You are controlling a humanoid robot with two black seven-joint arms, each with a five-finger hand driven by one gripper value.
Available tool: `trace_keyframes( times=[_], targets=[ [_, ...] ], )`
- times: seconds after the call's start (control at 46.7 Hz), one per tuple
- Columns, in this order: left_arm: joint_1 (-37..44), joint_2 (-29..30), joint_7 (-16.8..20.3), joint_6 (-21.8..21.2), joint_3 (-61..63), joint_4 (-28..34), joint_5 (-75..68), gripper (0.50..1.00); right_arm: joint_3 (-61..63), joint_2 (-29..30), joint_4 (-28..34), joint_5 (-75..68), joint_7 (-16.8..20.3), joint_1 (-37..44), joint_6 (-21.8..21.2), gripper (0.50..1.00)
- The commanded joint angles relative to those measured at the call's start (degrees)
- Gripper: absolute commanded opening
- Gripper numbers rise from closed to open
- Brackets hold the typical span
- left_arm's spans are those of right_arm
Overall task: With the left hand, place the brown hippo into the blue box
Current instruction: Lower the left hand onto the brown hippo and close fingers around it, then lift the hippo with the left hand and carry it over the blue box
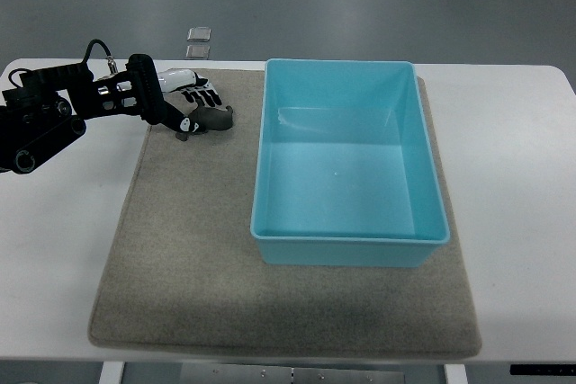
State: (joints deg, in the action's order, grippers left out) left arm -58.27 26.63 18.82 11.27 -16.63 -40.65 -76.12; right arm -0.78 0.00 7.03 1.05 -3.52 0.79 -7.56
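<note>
The brown hippo (212, 120) lies on the grey mat, just left of the blue box's far left corner. My left hand (193, 96) reaches in from the left edge and sits right behind and over the hippo. Its fingers (205, 93) are stretched out toward the right, not closed round the toy. Whether they touch the hippo is unclear. The blue box (349, 242) is a large open tub with nothing inside, standing on the mat to the right of the hippo. The right arm does not show.
The grey mat (180, 258) covers the middle of the white table (513, 177). Two small clear squares (198, 41) lie on the floor beyond the table's far edge. My black left forearm (54, 114) crosses the table's far left corner.
</note>
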Motion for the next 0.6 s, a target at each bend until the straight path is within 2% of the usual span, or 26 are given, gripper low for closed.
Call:
trace_keyframes(
  times=[0.0, 0.086, 0.278, 0.578],
  targets=[
    [0.08, 0.0, -0.01, -0.1, 0.02, -0.22, 0.0, 0.649, -0.01, 0.0, 0.0, 0.0, 0.0, 0.0, 0.0, 0.936],
    [0.08, 0.0, -0.01, -0.19, 0.02, -0.14, 0.0, 0.617, -0.01, 0.0, 0.0, 0.0, 0.0, 0.0, 0.0, 0.936],
    [0.08, 0.0, -0.01, -0.1, 0.11, -0.13, 0.0, 0.5, -0.01, 0.0, 0.0, 0.0, 0.0, 0.0, 0.0, 0.936],
    [-0.35, 0.0, -0.1, -0.19, 0.02, -0.22, 0.0, 0.5, -0.01, 0.0, 0.0, 0.0, 0.0, 0.0, 0.0, 0.936]
  ],
)
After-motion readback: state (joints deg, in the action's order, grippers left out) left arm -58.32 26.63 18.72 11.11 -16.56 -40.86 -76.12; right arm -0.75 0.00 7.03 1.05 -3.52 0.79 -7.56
